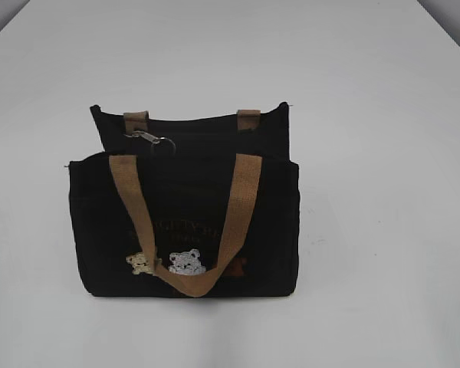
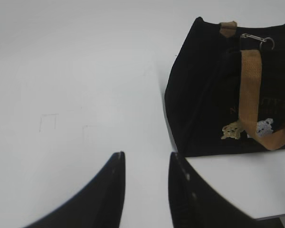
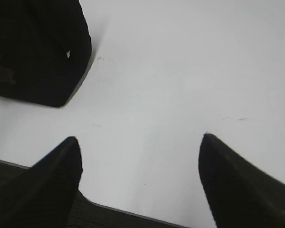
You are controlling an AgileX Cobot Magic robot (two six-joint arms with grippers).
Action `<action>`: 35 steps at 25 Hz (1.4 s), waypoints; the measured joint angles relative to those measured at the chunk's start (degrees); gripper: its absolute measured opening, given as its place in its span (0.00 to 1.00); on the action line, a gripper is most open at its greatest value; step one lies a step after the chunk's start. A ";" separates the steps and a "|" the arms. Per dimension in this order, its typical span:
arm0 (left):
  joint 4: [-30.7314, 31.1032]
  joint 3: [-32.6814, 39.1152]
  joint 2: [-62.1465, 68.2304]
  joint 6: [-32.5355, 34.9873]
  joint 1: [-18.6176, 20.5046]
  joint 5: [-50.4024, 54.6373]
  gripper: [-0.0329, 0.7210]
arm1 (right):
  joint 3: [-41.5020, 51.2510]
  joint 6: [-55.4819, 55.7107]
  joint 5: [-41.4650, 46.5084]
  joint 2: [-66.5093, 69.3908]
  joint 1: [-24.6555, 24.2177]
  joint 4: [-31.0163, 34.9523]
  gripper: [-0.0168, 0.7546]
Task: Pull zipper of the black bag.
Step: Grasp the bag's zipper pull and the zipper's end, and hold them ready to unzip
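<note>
The black bag stands upright in the middle of the white table, with tan handles, gold lettering and bear patches on its front. The silver zipper pull with its ring lies on top near the left end; it also shows in the left wrist view. No gripper shows in the exterior view. My left gripper is open and empty, near the table's front edge, left of the black bag. My right gripper is wide open and empty, right of the bag's corner.
The white table spreads around the bag. Its front edge shows in the right wrist view and at the lower right of the left wrist view.
</note>
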 joint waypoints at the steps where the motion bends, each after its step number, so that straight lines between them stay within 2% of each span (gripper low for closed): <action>1: 0.00 0.00 0.00 0.00 0.00 0.00 0.36 | 0.00 0.00 0.00 0.00 0.00 0.00 0.79; 30: -0.05 0.00 0.00 0.00 0.00 0.00 0.36 | 0.00 0.00 0.00 0.00 0.00 0.00 0.79; 35: -3.54 -0.23 0.00 0.00 -0.24 -1.78 0.36 | 0.00 0.00 0.00 0.00 0.00 0.67 0.79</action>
